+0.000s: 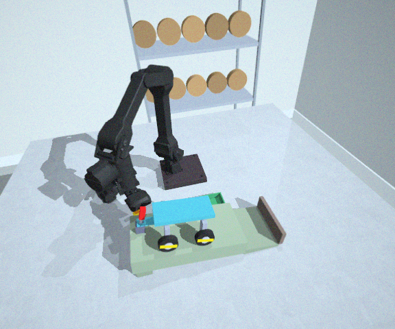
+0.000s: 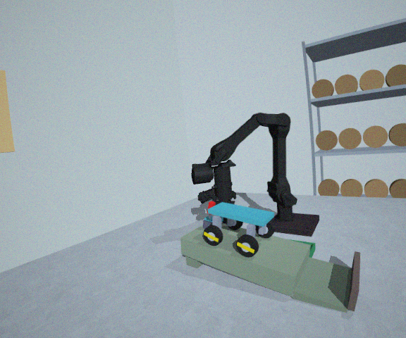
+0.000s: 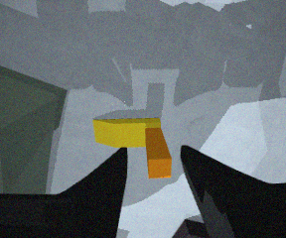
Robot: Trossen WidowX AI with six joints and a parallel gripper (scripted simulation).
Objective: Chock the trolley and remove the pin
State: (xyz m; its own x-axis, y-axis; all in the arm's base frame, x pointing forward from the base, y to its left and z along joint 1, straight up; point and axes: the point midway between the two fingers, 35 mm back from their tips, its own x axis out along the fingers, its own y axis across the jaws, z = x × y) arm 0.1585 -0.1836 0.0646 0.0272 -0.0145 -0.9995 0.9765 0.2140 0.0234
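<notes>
The trolley (image 1: 183,210) (image 2: 241,213) has a blue deck and black wheels and stands on the green ramp (image 1: 204,253) (image 2: 268,265). The red-headed stop pin (image 1: 142,213) (image 2: 211,204) stands at its uphill end. The yellow chock (image 3: 120,132) with its orange handle (image 3: 158,154) lies on the floor beside the ramp's uphill end; only a yellow sliver of it (image 1: 135,213) shows in the top view. My gripper (image 1: 137,207) (image 2: 216,198) (image 3: 154,152) is partly open and hangs just above the chock. The handle shows between the fingertips, not gripped. The green tray (image 1: 216,197) (image 2: 311,248) sits behind the ramp.
A brown stop board (image 1: 271,219) (image 2: 353,279) stands at the ramp's low end. The arm's dark base plate (image 1: 187,173) is behind the trolley. A shelf rack with round discs (image 1: 194,28) stands at the back wall.
</notes>
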